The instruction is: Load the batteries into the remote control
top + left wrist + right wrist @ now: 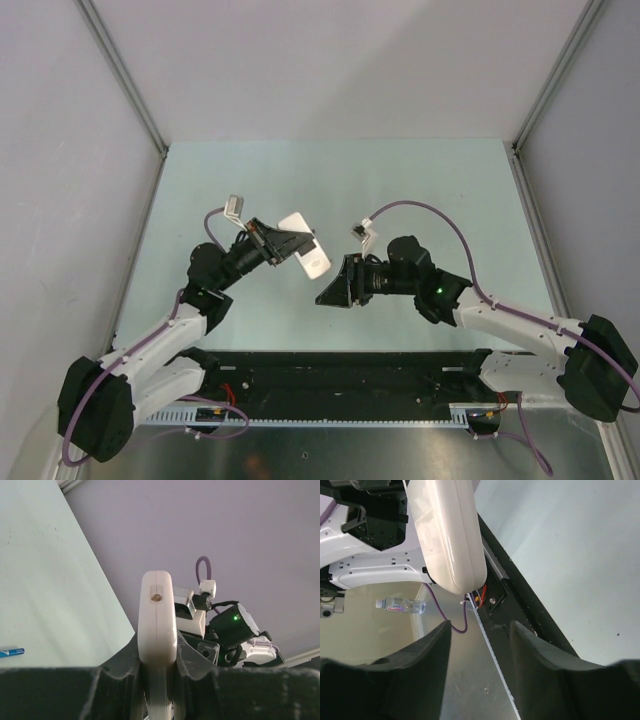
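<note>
My left gripper (288,246) is shut on the remote control (308,252), held above the table with its plain white back showing. In the left wrist view the remote control (157,615) stands edge-on, clamped between the two fingers of the left gripper (157,652). My right gripper (336,286) hovers just right of the remote's free end, apart from it. In the right wrist view the remote control (451,535) hangs above the right gripper (480,632), whose jaws stand open with nothing between them. One blue battery (11,652) lies on the table; other batteries are not in view.
The pale green table (420,190) is bounded by grey walls with metal posts (125,75) at the back corners. A black rail (350,365) runs along the near edge between the arm bases. A clear plastic bottle (400,605) lies on the floor below.
</note>
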Tool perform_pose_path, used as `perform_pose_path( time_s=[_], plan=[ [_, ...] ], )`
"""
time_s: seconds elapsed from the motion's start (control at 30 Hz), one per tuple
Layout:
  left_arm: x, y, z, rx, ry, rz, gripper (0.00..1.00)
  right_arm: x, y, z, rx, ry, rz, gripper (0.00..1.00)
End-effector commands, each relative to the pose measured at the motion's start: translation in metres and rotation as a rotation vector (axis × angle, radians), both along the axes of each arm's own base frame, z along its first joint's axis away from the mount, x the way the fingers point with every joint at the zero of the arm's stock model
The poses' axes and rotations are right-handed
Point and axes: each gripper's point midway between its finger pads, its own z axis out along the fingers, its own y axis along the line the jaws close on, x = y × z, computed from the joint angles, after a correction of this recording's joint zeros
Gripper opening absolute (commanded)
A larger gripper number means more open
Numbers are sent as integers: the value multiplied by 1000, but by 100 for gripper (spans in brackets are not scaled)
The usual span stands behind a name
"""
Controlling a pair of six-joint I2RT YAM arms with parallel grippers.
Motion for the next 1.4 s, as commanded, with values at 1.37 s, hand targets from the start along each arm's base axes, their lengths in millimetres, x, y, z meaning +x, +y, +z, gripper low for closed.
perform_pose_path(
  time_s=[1.37],
  plan=[
    [-2,2,23,-26,-136,136,0,69,16,57,272,172,-260,52]
  ],
)
